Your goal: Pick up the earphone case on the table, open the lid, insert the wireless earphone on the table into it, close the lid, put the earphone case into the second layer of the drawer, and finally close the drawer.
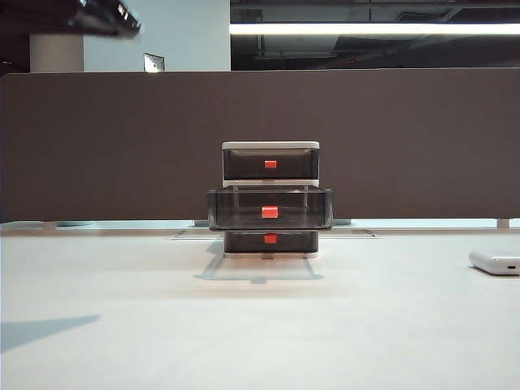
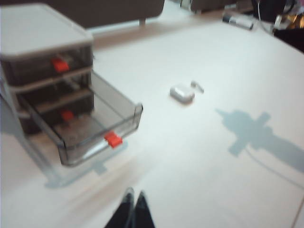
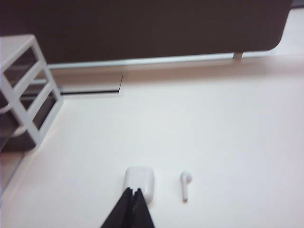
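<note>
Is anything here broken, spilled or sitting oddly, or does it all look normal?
Nothing looks broken or spilled. The middle drawer of the small drawer unit stands pulled out and empty, while the other two are shut. One loose earphone lies on the table beside its closed white case, not touching it. Both grippers, left and right, are shut and hold nothing.

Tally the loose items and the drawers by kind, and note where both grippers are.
Earphone case: 1, lying on the table
Wireless earphone: 1, beside the case
Drawers in the drawer unit: 3, the middle drawer pulled out
Total: 5
Left gripper: shut, over bare table near the unit.
Right gripper: shut, over bare table in front of the case.
</note>
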